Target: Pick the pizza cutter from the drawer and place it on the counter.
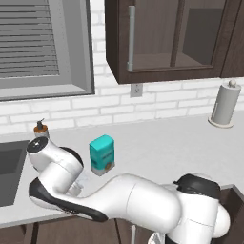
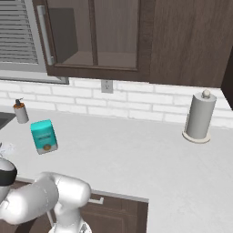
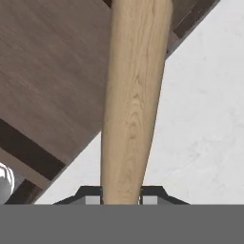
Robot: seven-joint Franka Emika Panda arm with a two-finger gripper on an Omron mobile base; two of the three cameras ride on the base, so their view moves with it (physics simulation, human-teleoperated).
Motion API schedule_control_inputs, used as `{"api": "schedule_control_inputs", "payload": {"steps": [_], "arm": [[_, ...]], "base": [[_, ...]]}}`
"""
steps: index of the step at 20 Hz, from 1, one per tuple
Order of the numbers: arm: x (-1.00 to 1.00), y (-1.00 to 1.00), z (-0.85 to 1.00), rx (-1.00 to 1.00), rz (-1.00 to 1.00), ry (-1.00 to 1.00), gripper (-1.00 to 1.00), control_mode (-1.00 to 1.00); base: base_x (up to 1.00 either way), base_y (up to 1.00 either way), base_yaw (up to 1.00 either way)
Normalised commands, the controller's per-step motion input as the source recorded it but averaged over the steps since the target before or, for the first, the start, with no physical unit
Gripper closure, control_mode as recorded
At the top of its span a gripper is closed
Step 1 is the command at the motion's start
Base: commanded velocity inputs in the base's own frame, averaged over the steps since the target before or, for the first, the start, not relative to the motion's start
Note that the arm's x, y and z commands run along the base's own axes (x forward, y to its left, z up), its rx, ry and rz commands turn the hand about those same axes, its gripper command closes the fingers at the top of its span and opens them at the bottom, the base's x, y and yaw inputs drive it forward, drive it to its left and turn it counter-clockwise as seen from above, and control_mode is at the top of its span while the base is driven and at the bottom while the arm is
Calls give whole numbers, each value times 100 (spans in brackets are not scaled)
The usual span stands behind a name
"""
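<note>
- I see the counter (image 1: pixel 167 147) spanning both base views, light grey, brick wall behind.
- Drawer (image 3: pixel 52 90) dark brown wood, visible under the hand, beside a strip of counter.
- Paper towel roll (image 2: pixel 199 117) upright at the back, well apart from the teal carton (image 1: pixel 102 154).
- Gripper (image 3: pixel 122 196) clenched on the pizza cutter (image 3: pixel 131 100); tan handle runs up between the fingertips, over the drawer/counter edge. Wheel head out of frame.
</note>
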Motion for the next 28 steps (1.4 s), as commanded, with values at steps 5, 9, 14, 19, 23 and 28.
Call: {"api": "schedule_control_inputs", "payload": {"steps": [5,9,14,19,23,28], "arm": [[100,50,-56,-2,-3,-1,100,-100],[81,23,-32,0,-1,-5,-100,-100],[-37,0,21,-5,-1,0,-100,-100],[-94,-75,-1,-1,0,-10,-100,-100],[-93,-100,0,4,0,-13,-100,-100],[-31,-100,0,17,0,-12,-100,-100]], "base": [[0,0,0],[0,0,0],[0,0,0],[0,0,0],[0,0,0],[0,0,0]]}}
